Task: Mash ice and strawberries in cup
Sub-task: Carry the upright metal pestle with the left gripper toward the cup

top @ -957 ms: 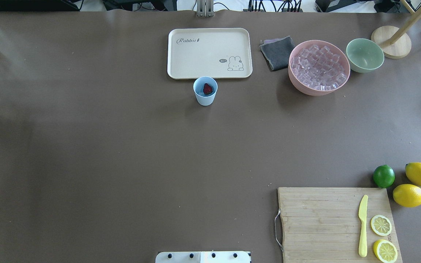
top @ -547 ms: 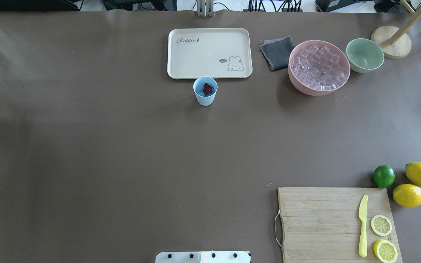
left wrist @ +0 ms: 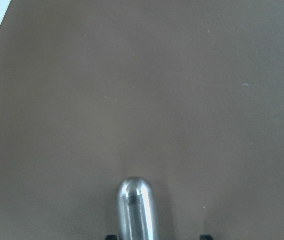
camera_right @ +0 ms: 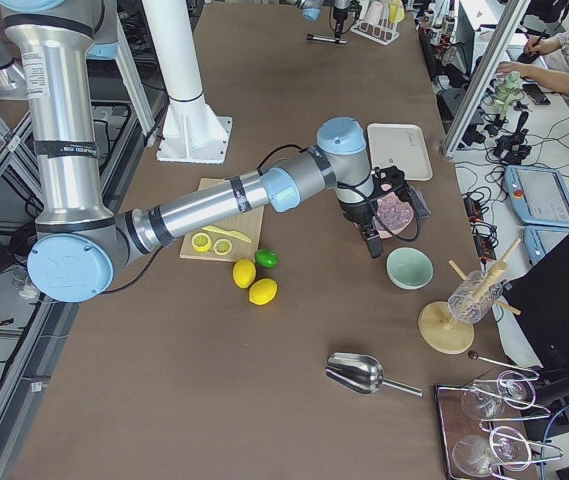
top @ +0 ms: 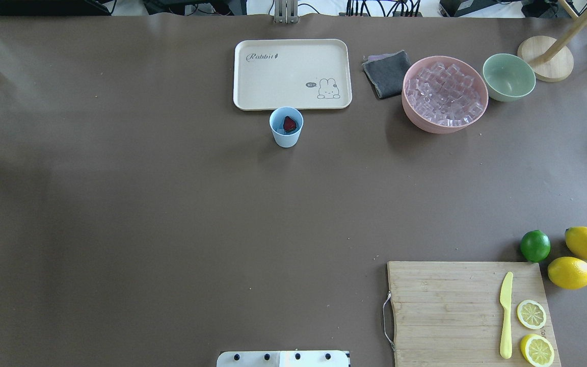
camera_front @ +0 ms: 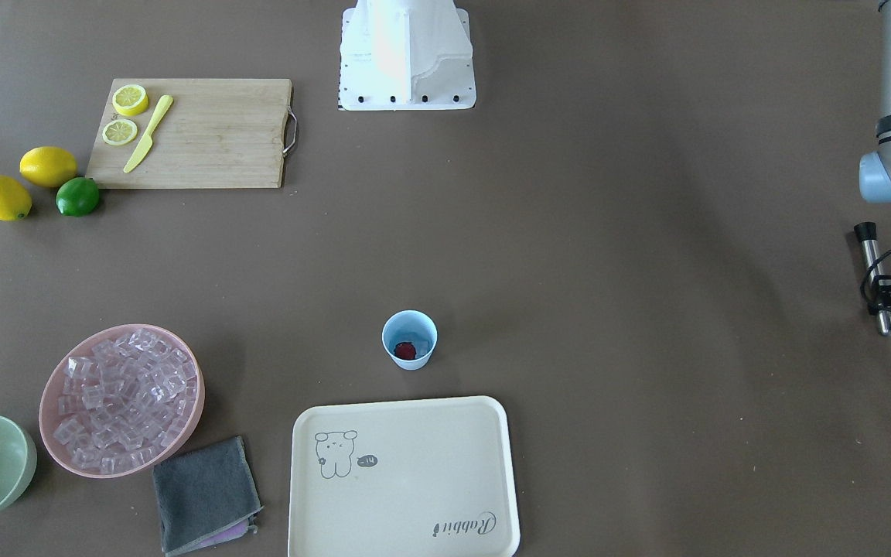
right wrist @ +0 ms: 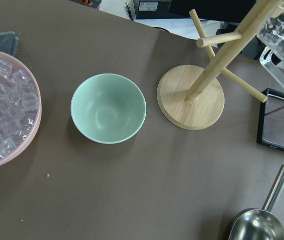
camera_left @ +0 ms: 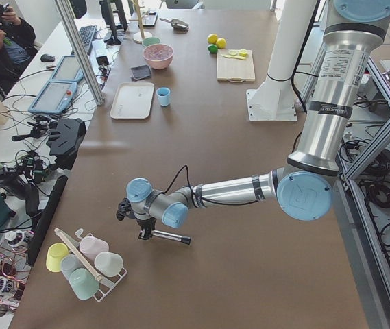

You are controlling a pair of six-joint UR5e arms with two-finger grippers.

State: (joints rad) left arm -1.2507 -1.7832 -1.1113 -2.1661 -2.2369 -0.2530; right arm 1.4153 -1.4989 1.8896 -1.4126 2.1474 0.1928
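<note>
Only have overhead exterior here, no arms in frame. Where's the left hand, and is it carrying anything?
Observer: The left hand is near the table's left end, off your frame, gripping a metal rod lying on the table.
Operator: And the right hand?
Observer: The right hand hangs raised off your right edge. Its wrist camera looks down on the green bowl and the wooden stand. Open or shut, I cannot tell.
Operator: Any scoop around?
Observer: Yes, a metal scoop lies on the table past the wooden stand, outside your view.
</note>
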